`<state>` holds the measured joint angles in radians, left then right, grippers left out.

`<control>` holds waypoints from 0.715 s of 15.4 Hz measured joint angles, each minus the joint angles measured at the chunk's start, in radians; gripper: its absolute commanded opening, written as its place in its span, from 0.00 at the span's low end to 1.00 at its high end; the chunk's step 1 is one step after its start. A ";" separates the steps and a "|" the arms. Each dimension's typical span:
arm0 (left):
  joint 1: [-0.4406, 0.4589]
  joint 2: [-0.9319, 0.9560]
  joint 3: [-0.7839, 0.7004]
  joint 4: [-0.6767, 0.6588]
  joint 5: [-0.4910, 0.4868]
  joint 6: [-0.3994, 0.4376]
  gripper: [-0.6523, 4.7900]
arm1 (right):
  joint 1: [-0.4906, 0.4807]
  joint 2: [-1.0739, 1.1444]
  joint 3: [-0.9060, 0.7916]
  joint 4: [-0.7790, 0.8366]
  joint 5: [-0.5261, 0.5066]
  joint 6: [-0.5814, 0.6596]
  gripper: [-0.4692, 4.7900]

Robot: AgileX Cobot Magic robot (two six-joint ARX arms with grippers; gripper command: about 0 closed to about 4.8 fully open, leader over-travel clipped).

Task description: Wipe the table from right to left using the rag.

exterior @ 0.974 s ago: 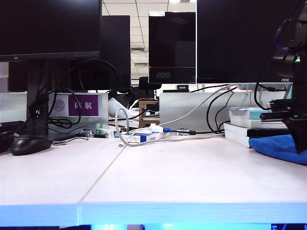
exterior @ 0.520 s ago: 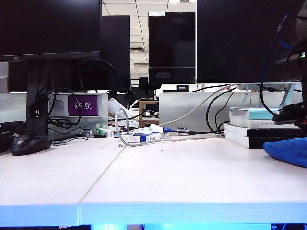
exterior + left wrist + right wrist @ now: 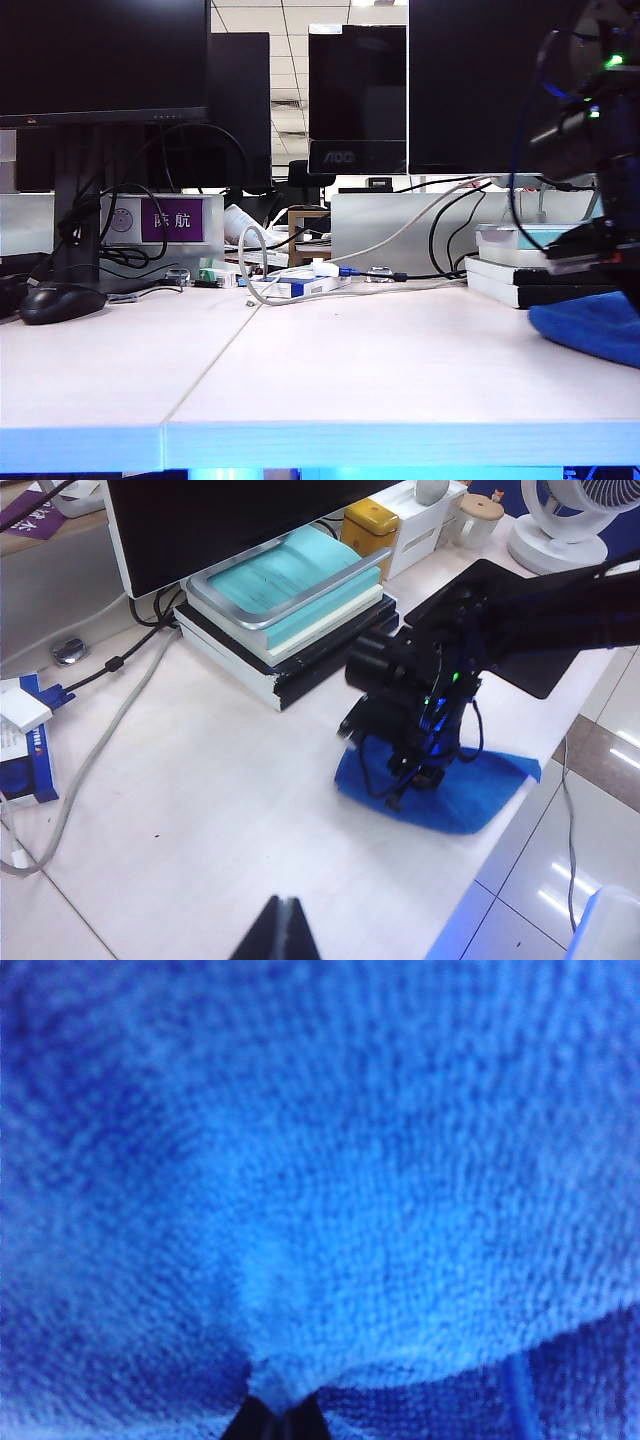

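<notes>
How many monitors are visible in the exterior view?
4: one monitor at the left, another just behind it, an AOC monitor farther back in the middle, one large monitor at the right, behind the right arm. Others may be hidden.

Dark monitors (image 3: 100, 60) crowd the back under a tiled ceiling (image 3: 290, 60) with panel lights. A glossy tiled floor (image 3: 570, 880) shines, and a white fan (image 3: 570, 520) stands nearby.

Office, monitors (image 3: 105, 60), mouse (image 3: 62, 302), ceiling tiles (image 3: 288, 40)

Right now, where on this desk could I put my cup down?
The pale wood-grain table is bare between the black computer mouse and the blue fuzzy rag, pinched by the right fingers. The back, with cables, is crowded.
</notes>
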<state>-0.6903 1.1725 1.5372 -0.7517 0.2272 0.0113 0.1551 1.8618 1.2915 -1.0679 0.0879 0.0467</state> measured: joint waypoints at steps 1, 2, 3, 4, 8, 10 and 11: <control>0.000 0.000 0.000 -0.001 0.000 0.000 0.11 | 0.016 0.000 0.000 -0.006 -0.006 0.000 0.08; 0.000 0.000 0.000 -0.018 0.000 0.002 0.11 | 0.032 0.000 0.000 -0.010 -0.015 0.000 0.08; 0.000 0.000 0.000 -0.034 -0.003 0.008 0.11 | 0.039 0.000 -0.001 -0.011 -0.024 0.000 0.08; 0.000 0.000 0.000 -0.068 -0.004 0.014 0.11 | 0.047 0.000 0.000 -0.013 -0.050 0.000 0.08; 0.000 0.000 0.000 -0.141 -0.073 0.032 0.11 | 0.067 0.000 0.000 -0.014 -0.076 0.000 0.08; 0.000 0.000 0.000 -0.147 -0.093 0.041 0.11 | 0.091 0.000 0.000 -0.011 -0.092 0.000 0.08; 0.000 -0.001 0.000 -0.151 -0.100 0.041 0.11 | 0.118 0.000 0.000 -0.006 -0.107 0.000 0.08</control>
<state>-0.6899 1.1717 1.5375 -0.9031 0.1268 0.0521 0.2729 1.8614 1.2911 -1.0744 -0.0193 0.0463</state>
